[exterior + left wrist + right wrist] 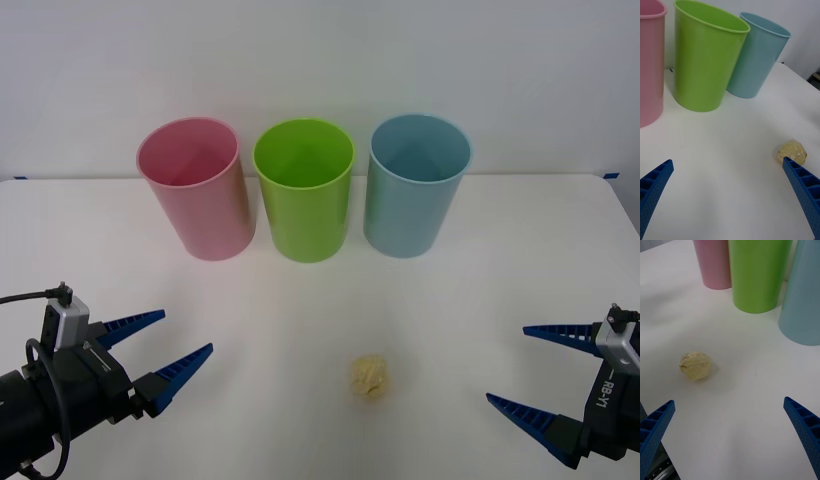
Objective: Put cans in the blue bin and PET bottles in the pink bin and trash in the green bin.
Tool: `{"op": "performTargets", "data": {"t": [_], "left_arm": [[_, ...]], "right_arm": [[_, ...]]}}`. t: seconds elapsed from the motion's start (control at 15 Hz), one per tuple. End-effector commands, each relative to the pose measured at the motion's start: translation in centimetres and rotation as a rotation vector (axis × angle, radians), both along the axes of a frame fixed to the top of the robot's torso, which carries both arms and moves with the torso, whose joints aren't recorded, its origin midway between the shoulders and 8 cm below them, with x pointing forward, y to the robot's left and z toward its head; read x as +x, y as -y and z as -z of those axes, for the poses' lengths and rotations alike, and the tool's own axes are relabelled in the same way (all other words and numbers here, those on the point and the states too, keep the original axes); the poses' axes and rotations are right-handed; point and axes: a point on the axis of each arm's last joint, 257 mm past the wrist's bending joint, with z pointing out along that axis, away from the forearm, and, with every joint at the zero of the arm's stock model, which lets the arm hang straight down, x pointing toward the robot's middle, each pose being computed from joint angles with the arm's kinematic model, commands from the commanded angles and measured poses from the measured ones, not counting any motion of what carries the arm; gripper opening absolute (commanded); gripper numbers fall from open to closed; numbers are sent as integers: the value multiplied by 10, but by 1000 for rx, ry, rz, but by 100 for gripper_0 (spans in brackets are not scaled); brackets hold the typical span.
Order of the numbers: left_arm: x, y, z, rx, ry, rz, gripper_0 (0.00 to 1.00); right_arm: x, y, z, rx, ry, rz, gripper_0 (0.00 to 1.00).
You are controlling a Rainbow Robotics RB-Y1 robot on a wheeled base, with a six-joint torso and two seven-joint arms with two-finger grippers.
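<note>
The trash (pixel 369 376), a small pale yellow crumpled wad, lies on the white table near its front middle; it also shows as the wad (pixel 694 365) and wad (pixel 791 152) in the wrist views. Behind it stand the pink bin (pixel 195 190), green bin (pixel 304 190) and blue bin (pixel 415 185) in a row, all upright. My left gripper (pixel 175 348) is open at the front left, well left of the trash. At the front right my right gripper (pixel 518 366) is open too, apart from the trash. Both hold nothing.
The white table (pixel 300 320) ends at a white wall behind the bins. Bare tabletop lies between the bins and the trash and around both grippers.
</note>
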Motion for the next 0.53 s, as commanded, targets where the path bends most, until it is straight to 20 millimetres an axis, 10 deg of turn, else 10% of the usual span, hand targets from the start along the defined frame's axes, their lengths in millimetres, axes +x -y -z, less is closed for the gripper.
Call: {"op": "performTargets", "data": {"t": [0.07,0.53], "left_arm": [[0,0,0,0,0,0,100],[0,0,0,0,0,0,100]], "right_arm": [[0,0,0,0,0,0,100],[0,0,0,0,0,0,100]]}}
